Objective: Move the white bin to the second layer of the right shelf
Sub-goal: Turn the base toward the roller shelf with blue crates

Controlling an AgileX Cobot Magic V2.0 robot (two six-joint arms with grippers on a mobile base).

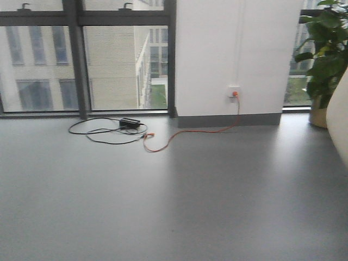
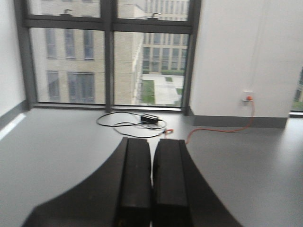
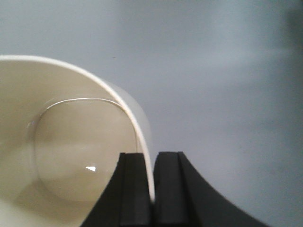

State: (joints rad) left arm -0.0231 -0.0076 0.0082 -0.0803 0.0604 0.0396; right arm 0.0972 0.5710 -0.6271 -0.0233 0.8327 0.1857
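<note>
The white bin [image 3: 71, 142] fills the left half of the right wrist view, seen from above into its glossy cream inside. My right gripper [image 3: 151, 158] is shut on the bin's rim, one finger inside the wall and one outside, with grey floor below. A cream sliver of the white bin [image 1: 338, 117] shows at the right edge of the front view. My left gripper [image 2: 152, 144] is shut with nothing in it, its black fingers pointing toward the windows over the floor. The right shelf second layer is out of view.
Grey floor [image 1: 163, 206] stretches ahead to tall windows [image 1: 81, 54] and a white wall [image 1: 236, 54]. Black cables with a power brick [image 1: 129, 123] and an orange cord [image 1: 190, 136] running to a wall socket [image 1: 234, 92] lie on the floor. A potted plant [image 1: 326, 60] stands far right.
</note>
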